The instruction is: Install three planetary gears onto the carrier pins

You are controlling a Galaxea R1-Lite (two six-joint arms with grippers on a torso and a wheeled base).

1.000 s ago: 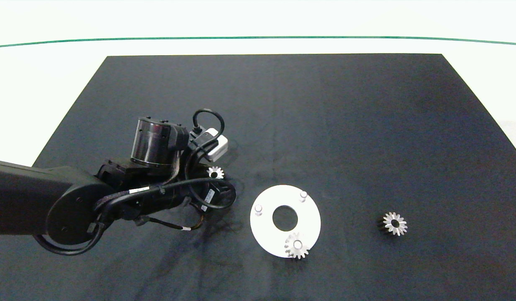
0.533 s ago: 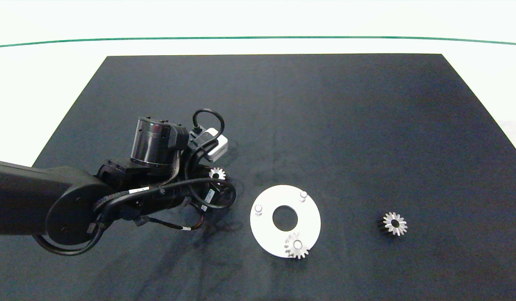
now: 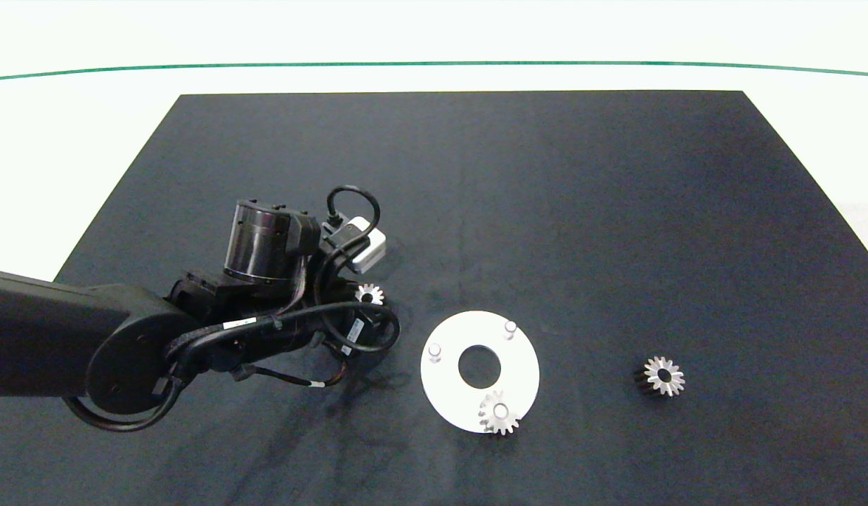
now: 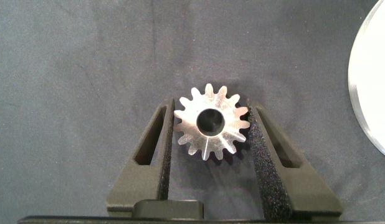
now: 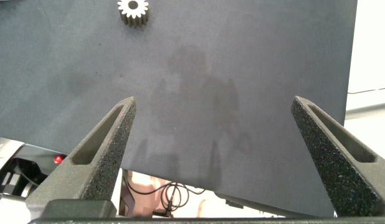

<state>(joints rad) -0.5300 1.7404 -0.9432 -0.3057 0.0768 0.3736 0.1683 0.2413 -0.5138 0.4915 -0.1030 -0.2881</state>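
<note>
A white disc (image 3: 448, 385) lies on the black mat with carrier pins standing on it. Two pins are bare (image 3: 435, 349) (image 3: 509, 327). The near pin carries a silver planetary gear (image 3: 499, 413). A second gear (image 3: 369, 294) (image 4: 211, 122) sits between the foam pads of my left gripper (image 4: 210, 109), which is shut on it just left of the disc. The disc's rim (image 4: 374, 93) shows in the left wrist view. A third gear (image 3: 663, 376) (image 5: 133, 10) lies loose on the mat to the right. My right gripper (image 5: 212, 102) hangs open over the mat's near edge, with nothing between its fingers.
The black mat (image 3: 546, 197) covers most of the white table (image 3: 434, 42), and a green line (image 3: 434, 63) runs along the far side. My left arm (image 3: 124, 337) with its cables reaches in over the mat's left part.
My left gripper, with the gear in it, has shifted slightly to the right, toward the disc. The disc, the mounted gear and the loose gear have stayed put.
</note>
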